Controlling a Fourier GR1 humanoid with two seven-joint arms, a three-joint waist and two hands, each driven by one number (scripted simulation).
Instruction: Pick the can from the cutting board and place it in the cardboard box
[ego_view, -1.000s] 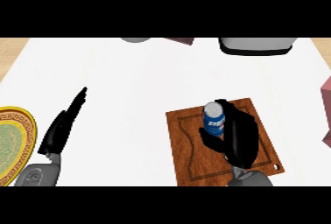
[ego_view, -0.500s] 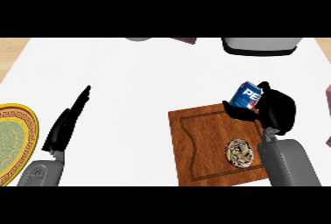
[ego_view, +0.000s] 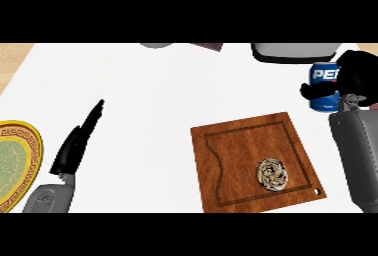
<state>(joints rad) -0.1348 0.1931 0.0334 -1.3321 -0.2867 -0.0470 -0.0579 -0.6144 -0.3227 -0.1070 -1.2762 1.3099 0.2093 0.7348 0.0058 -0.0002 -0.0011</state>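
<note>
So the white counter (ego_view: 170, 95) was the biggest thing, and it filled most of the view. Next came the brown cutting board (ego_view: 255, 160), which lay flat near the right side with only a round picture on it. The can was not on it. At the left edge sat part of a plate (ego_view: 18, 165) with a gold rim. The left hand (ego_view: 74, 145) rested beside that plate, with its fingers straight and holding nothing. The right hand (ego_view: 354, 75) was up at the far right, past the board, with its fingers curled around the can. The blue can (ego_view: 323, 87) stood upright in that hand. No cardboard box could be seen for sure, so the hand might carry the can the wrong way. The can might also slip out, though both sides were held.
</note>
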